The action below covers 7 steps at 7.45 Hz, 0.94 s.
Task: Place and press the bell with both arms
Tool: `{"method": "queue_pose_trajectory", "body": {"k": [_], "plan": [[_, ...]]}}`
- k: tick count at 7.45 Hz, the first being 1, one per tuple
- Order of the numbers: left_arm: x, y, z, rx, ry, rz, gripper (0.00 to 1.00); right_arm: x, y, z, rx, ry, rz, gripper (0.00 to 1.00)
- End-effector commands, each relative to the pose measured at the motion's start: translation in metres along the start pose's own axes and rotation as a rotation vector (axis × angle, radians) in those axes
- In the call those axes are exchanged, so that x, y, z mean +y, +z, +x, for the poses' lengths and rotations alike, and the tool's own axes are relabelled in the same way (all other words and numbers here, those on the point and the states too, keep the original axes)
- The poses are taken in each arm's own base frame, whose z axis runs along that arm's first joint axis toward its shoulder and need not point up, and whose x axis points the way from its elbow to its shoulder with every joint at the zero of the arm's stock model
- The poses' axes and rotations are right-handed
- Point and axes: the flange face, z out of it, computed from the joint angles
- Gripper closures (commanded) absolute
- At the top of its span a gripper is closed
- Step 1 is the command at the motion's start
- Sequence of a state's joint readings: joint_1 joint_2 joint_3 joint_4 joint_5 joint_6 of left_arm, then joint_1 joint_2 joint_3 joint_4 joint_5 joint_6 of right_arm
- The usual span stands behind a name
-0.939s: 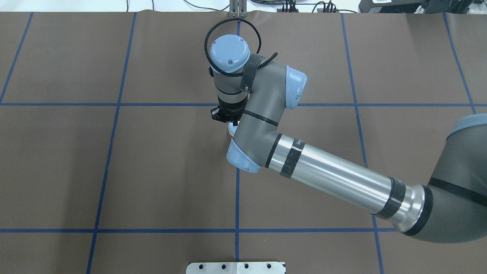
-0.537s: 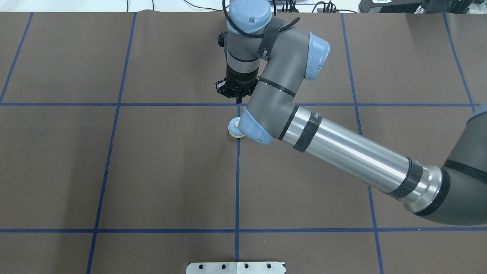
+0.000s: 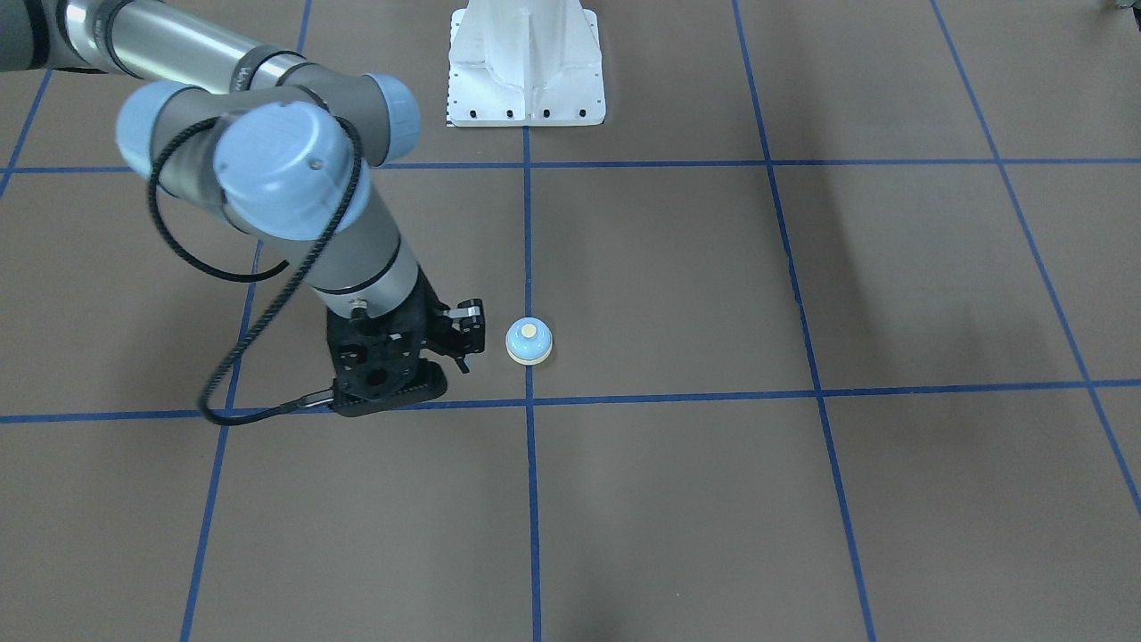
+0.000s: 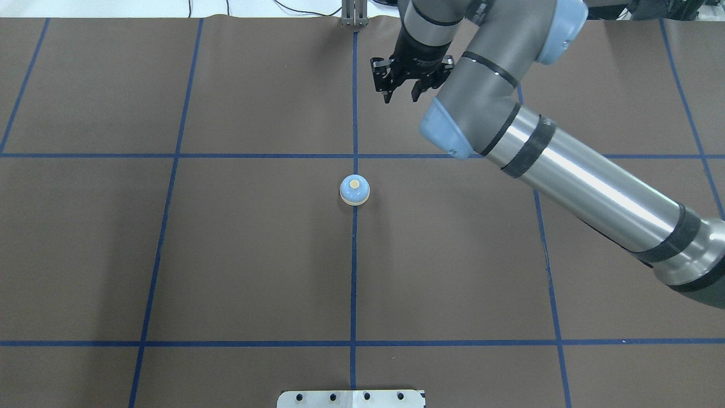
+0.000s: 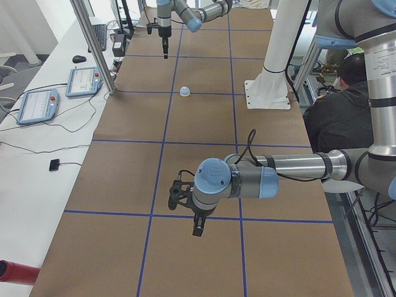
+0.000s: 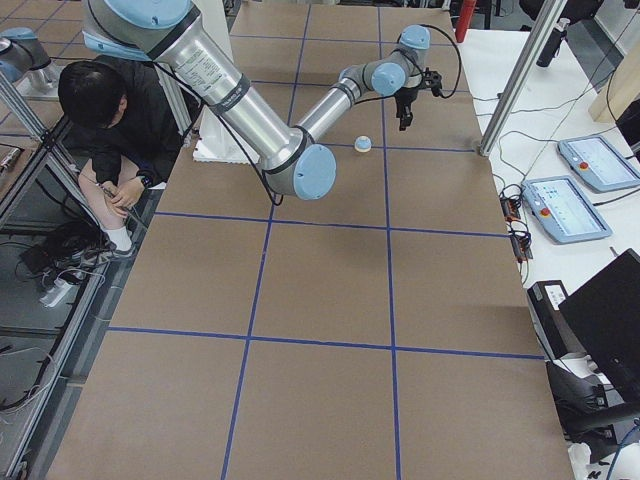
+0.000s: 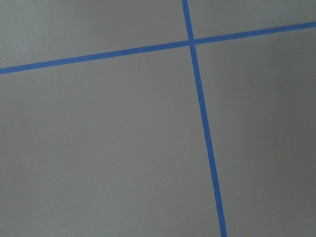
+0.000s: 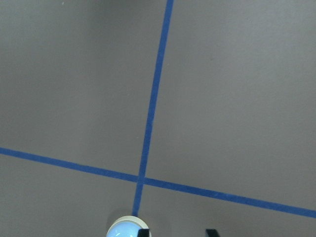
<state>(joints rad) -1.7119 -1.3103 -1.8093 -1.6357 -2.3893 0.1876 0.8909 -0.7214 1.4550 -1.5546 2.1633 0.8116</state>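
The right end effector [image 4: 401, 97] has pressed the bell [image 4: 354, 190] and lifted away beyond it, jaws spread and empty. The bell stands upright on the counter [image 4: 255, 255]: placing looks done, and so does pressing. The left end effector [image 5: 197, 230] hangs well apart from the bell; its jaws are wide open.

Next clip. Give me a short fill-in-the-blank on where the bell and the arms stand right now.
The bell sits upright on a ____ grid line.
The right gripper is ____ and holds nothing, away from the bell.
The overhead view shows only the robot's ____ arm.
Missing words: blue; open; right.
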Motion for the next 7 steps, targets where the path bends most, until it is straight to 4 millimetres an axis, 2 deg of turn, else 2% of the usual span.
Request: {"method": "queue_pose_trajectory", "body": {"k": [1,2,3,4,5,6,7], "plan": [[-0.020,0.003,0.040,0.001,-0.012,-0.010,0.00,-0.002,-0.026,0.090,0.021,-0.051,0.027,0.01],[-0.029,0.010,0.063,0.004,-0.009,-0.031,0.00,0.003,-0.037,0.135,0.027,-0.094,0.029,0.01],[-0.039,0.015,0.076,-0.005,0.001,-0.040,0.00,0.002,-0.050,0.186,0.026,-0.122,0.022,0.01],[-0.043,0.021,0.083,-0.016,0.015,-0.052,0.00,0.004,-0.069,0.248,0.017,-0.148,0.016,0.01],[-0.043,0.021,0.082,-0.016,0.026,-0.053,0.00,0.030,-0.077,0.307,0.034,-0.152,0.013,0.01],[-0.040,0.023,0.081,-0.015,0.032,-0.054,0.00,0.069,-0.074,0.370,0.063,-0.173,-0.011,0.01],[-0.040,0.025,0.078,-0.016,0.029,-0.053,0.00,0.098,-0.071,0.426,0.085,-0.256,-0.041,0.01]]}}
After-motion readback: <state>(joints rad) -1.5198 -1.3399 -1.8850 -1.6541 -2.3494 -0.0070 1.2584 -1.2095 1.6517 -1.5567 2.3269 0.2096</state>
